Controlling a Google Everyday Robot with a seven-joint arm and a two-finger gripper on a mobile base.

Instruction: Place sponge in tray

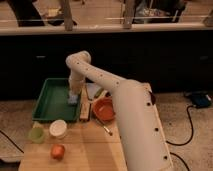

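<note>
Centre-left of the frame, the green tray [50,104] has the pincer [73,93] over its right side, closed on what looks like the light-blue sponge [73,99]. The sponge should be lowered onto the tray floor, well inside the rim, then released with a straight lift, clear of the orange bowl [104,109] to the right. Whether the sponge touches the floor is hard to make out, and the wrist hides the grip itself.

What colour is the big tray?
Green tray, seen in the camera view; the gripper holds the sponge inside it.
</note>
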